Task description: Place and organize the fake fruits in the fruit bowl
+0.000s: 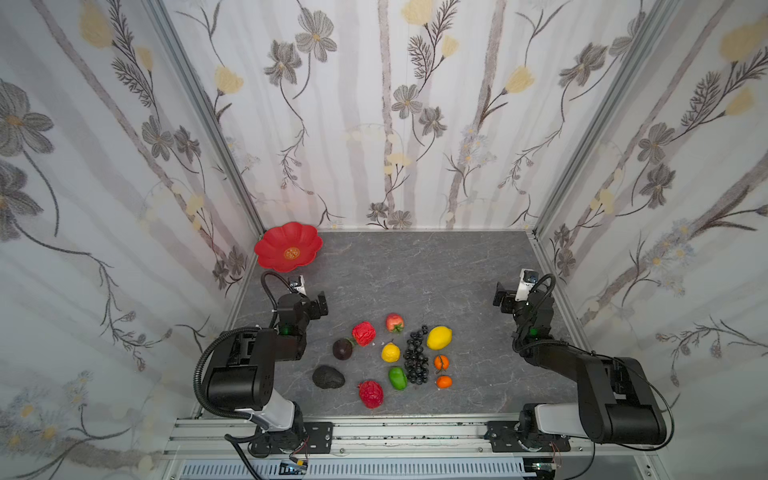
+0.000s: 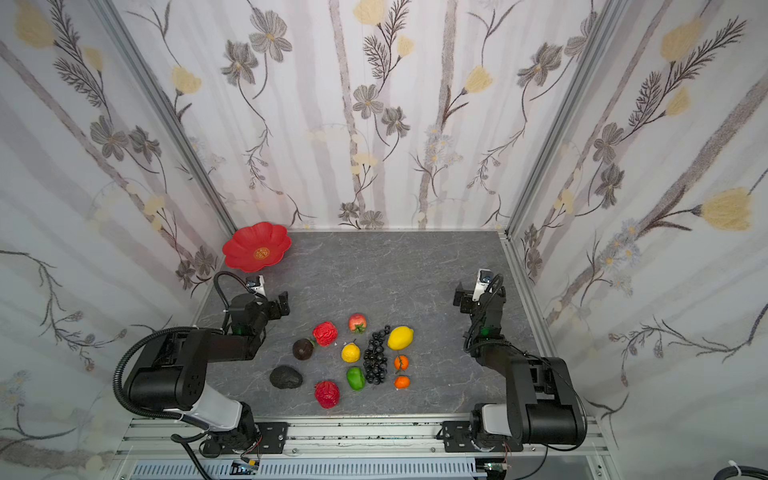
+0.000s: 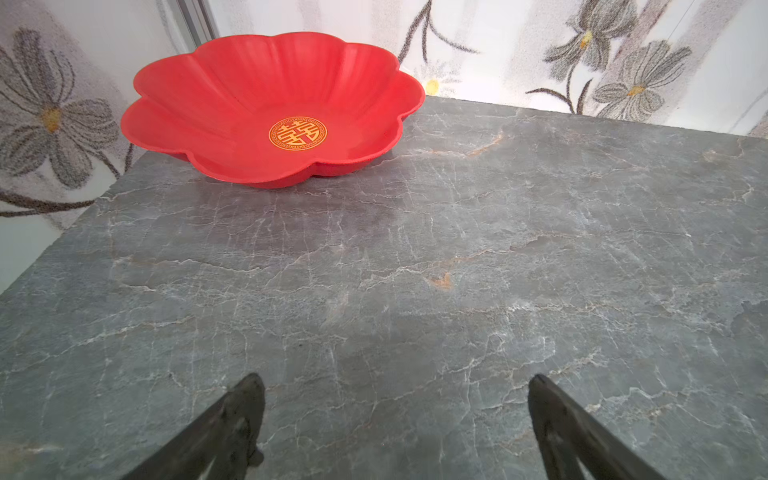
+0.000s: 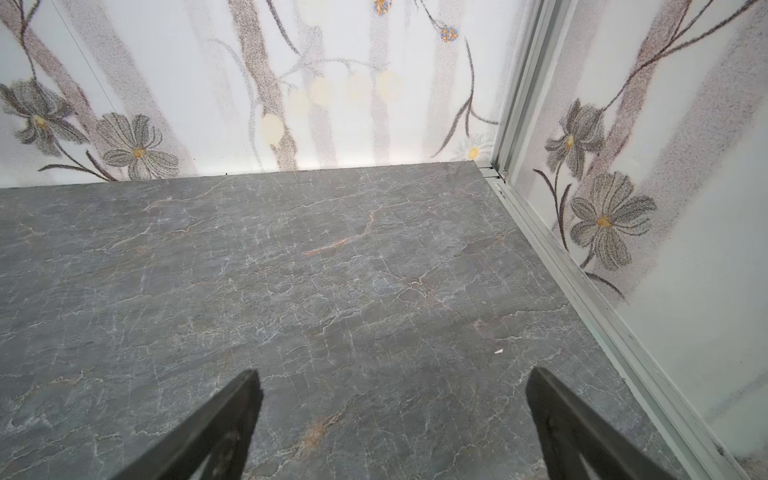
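Note:
The red scalloped fruit bowl [image 1: 288,246] [image 2: 257,246] [image 3: 266,108] sits empty in the far left corner, a gold emblem at its centre. The fake fruits lie grouped near the front middle in both top views: a black grape bunch [image 1: 417,356], a lemon [image 1: 439,337], two small oranges [image 1: 441,362], a green piece [image 1: 397,377], red pieces [image 1: 364,333] [image 1: 370,393], an apple [image 1: 394,322] and dark pieces [image 1: 328,377]. My left gripper [image 1: 321,302] [image 3: 397,380] hangs open left of the fruits, facing the bowl. My right gripper [image 1: 502,298] [image 4: 392,376] is open at the right, empty.
Floral walls close the grey stone table [image 1: 415,270] on three sides, with metal posts in the far corners. A metal rail [image 1: 395,432] carrying both arm bases runs along the front edge.

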Motion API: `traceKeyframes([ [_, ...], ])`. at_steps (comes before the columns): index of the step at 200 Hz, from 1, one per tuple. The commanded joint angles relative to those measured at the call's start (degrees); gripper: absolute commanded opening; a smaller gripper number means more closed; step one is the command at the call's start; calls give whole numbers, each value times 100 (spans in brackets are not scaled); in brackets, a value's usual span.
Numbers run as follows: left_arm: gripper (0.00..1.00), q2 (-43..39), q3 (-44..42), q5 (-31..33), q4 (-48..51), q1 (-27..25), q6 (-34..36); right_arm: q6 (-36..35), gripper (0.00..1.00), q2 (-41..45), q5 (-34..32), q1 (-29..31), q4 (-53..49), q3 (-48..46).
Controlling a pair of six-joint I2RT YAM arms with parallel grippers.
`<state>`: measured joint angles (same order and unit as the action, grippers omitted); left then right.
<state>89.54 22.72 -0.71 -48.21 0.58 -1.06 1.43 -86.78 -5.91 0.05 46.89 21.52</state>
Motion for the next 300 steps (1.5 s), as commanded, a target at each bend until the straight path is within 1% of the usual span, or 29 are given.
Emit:
traceKeyframes([
  [1, 100, 17, 39, -52, -234, 9, 36, -11, 99, -23, 38, 12, 303, 36],
  [135, 100, 11, 22, -8, -242, 4, 36, -15, 99, -14, 38, 12, 327, 19],
  [153, 100, -146, -27, 87, -224, -54, 69, -165, 99, 11, 315, 52, 440, -58],
  [164, 100, -463, -171, 319, -216, -152, 105, -272, 99, 97, 348, 133, 575, -170],
  [172, 100, -818, -264, 674, -79, -261, 99, -330, 99, 225, 332, 176, 665, -280],
  [192, 100, -1842, -224, 1679, 935, -545, -154, -434, 99, 672, 267, 263, 795, -555],
  [205, 100, -2369, -62, 2228, 1569, -686, -597, -509, 99, 1001, 264, 334, 632, -617],
  [219, 100, -2792, 141, 2409, 2208, -743, -1195, -666, 99, 1389, 257, 490, 184, -517],
  [226, 100, -2949, 267, 2402, 2528, -750, -1446, -724, 99, 1602, 264, 563, -275, -382],
  [241, 100, -3168, 527, 2422, 3165, -757, -2001, -503, 99, 2058, 487, 649, -1300, 1],
  [263, 100, -3324, 842, 2537, 3935, -744, -2908, 245, 99, 2434, 850, 676, -2343, 604],
  [285, 100, -3206, 1001, 2536, 4126, -699, -3129, 1365, 99, 2441, 737, 671, -3641, 1446],
  [300, 100, -3010, 1104, 2583, 4357, -496, -3666, 1993, 99, 2380, 793, 656, -4458, 1927],
])
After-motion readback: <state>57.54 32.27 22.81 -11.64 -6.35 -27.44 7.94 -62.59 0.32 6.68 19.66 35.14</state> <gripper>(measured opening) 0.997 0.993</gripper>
